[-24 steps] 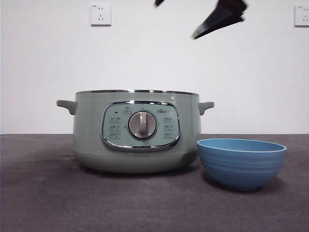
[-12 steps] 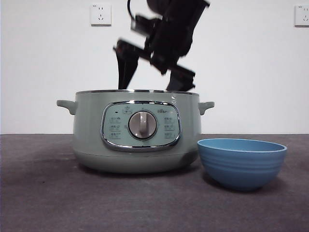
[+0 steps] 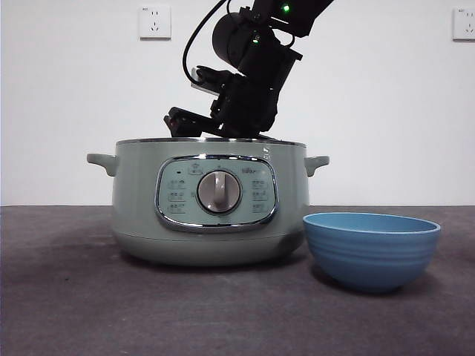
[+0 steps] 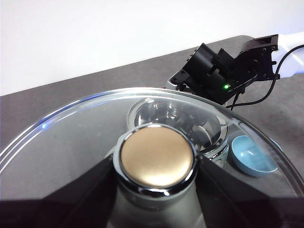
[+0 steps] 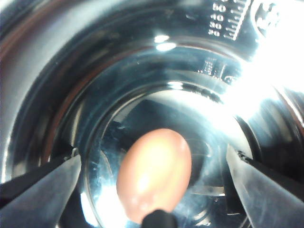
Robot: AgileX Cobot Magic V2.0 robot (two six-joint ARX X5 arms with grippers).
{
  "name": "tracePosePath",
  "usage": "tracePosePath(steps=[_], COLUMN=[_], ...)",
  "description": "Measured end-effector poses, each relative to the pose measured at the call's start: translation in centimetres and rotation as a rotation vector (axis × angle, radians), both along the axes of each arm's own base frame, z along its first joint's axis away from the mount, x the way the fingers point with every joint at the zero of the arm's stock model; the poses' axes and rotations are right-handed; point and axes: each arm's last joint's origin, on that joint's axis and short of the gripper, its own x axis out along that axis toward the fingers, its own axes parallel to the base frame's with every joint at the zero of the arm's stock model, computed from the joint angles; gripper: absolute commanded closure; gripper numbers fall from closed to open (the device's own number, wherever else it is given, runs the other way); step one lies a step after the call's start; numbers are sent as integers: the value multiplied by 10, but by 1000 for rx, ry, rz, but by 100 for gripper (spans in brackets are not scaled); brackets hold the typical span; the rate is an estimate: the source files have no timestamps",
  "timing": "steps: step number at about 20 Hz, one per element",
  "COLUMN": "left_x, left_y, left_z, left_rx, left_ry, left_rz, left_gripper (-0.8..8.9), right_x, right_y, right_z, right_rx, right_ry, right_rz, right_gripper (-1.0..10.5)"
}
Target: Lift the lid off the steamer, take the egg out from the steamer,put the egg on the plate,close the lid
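The pale green steamer (image 3: 211,200) stands open at the table's middle. My left gripper (image 4: 156,164) is shut on the knob (image 4: 156,154) of the glass lid (image 4: 71,137) and holds it up, out of the front view. Through the glass the steamer (image 4: 209,128) and the blue plate (image 4: 251,154) show below. My right arm (image 3: 249,81) reaches down from above to the steamer's rim. My right gripper (image 5: 153,156) is open inside the shiny pot, one jaw on each side of the brown egg (image 5: 154,173), which lies on the bottom. The plate (image 3: 371,248) sits to the steamer's right.
The table is dark grey, with a white wall behind. Two wall sockets (image 3: 154,22) sit high on the wall. The plate stands close to the steamer's right side handle (image 3: 318,163). The right arm (image 4: 223,71) also shows in the left wrist view.
My right arm has come down from the top right of the front view to the steamer's opening, and its jaws have dropped behind the rim. Steamer and plate have not moved.
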Motion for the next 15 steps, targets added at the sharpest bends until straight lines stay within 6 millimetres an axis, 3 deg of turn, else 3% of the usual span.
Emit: tracePosePath(steps=[6,12,15], left_x=[0,0,0], left_y=[0,0,0], left_z=[0,0,0], left_rx=[0,0,0], left_ry=[0,0,0], left_rz=[0,0,0], left_gripper=[822,822,822], right_x=[4,2,2], right_y=[3,4,5], right_z=[-15,-15,-15], right_rx=[-16,-16,-11], right_ry=[23,28,30], right_rz=[-11,-8,-3], right_gripper=[515,943,959])
